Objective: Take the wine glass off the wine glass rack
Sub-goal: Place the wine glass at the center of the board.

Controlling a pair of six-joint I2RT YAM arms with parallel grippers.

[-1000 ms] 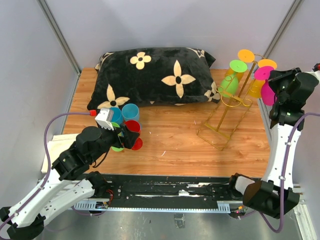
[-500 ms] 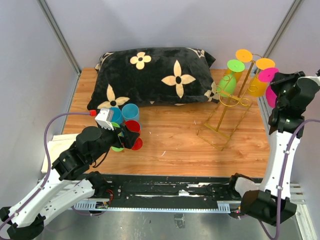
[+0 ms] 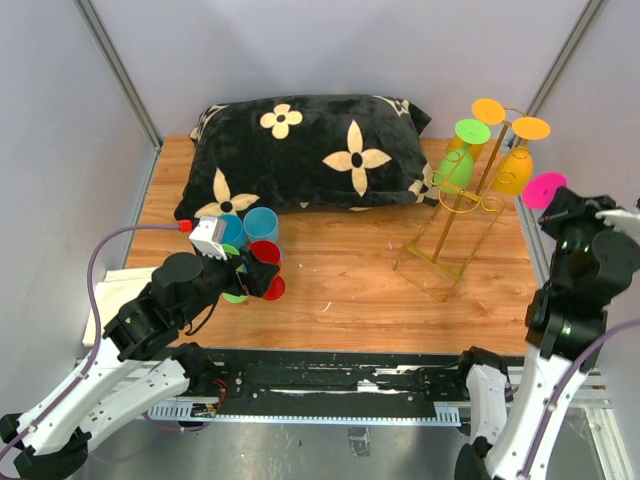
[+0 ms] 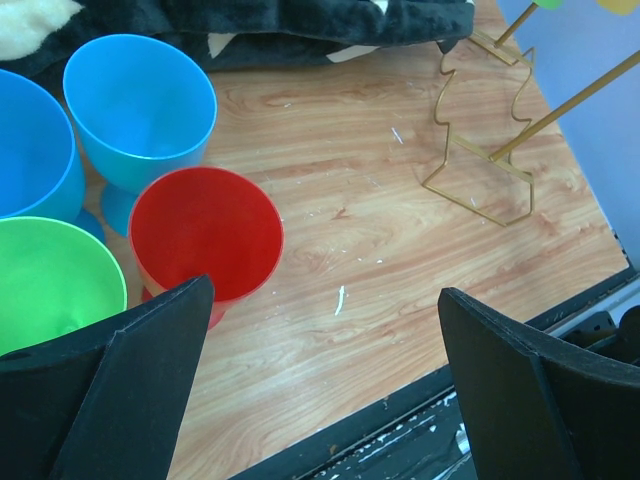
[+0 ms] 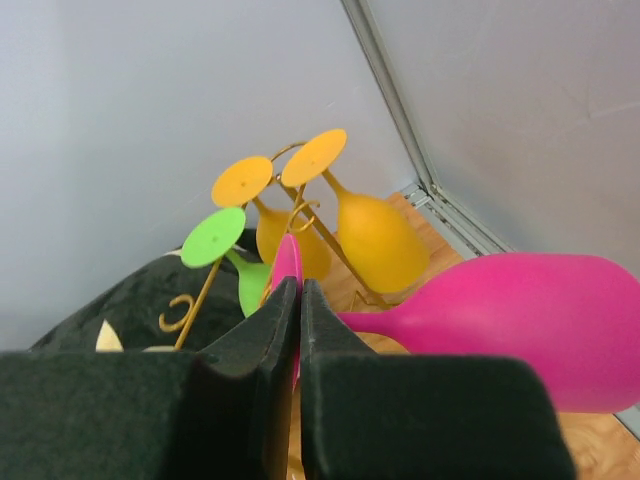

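Enclosing wooden tabletop (scuffed): grey walls; right pincer clamps wine glass.

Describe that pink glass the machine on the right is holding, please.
The pink wine glass looks like opaque magenta plastic: a flat round foot, a thin stem and a rounded bowl. The right pincer is shut on its stem just by the foot, so it hangs in the air, tipped sideways, off to the right of the gold rack.
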